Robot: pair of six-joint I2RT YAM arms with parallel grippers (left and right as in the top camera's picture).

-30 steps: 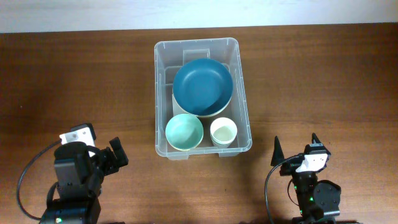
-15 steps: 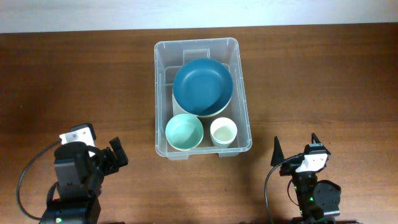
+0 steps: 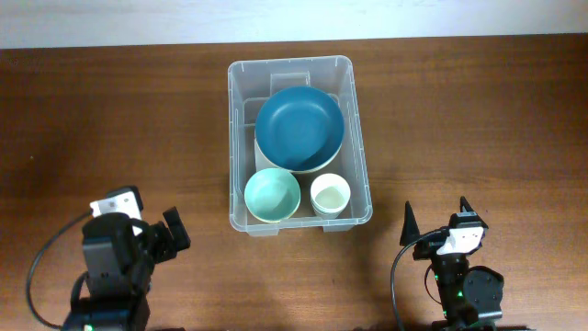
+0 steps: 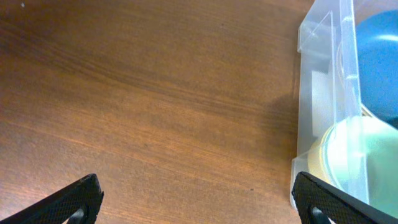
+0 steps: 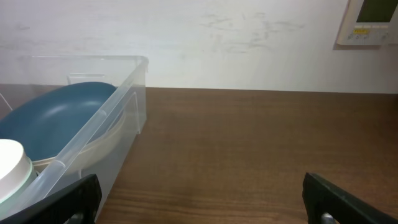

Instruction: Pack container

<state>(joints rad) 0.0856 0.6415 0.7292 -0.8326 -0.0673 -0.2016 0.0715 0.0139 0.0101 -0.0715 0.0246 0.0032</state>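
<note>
**Change from the earlier frame.** In the overhead view the left arm sits slightly lower in the frame than a second ago. The right arm, the container and its contents are unchanged.

**Overhead view.** The container (image 3: 290, 62), a clear rectangular bin, stands on the brown tabletop (image 3: 110, 119) at upper centre of the frame. Inside it, a large dark blue bowl (image 3: 299, 127) fills the upper part and rests on a pale dish whose edge shows beneath it. A mint green bowl (image 3: 272, 196) lies at the lower left and a white cup (image 3: 330, 194) at the lower right, side by side. The left gripper (image 3: 163, 234) is at lower left and the right gripper (image 3: 437, 216) at lower right. Both are well apart from the container, and the right one's fingers are spread with nothing between them.

**Left wrist view.** The two fingertips stand at opposite lower corners, wide apart over bare tabletop. The container's corner, with the mint green bowl behind its wall, occupies the right edge.

**Right wrist view.** The fingertips are again wide apart and empty. The container lies at left, showing the blue bowl and the cup's rim. A white wall (image 5: 217, 43) with a wall panel (image 5: 372, 22) fills the top.
</note>
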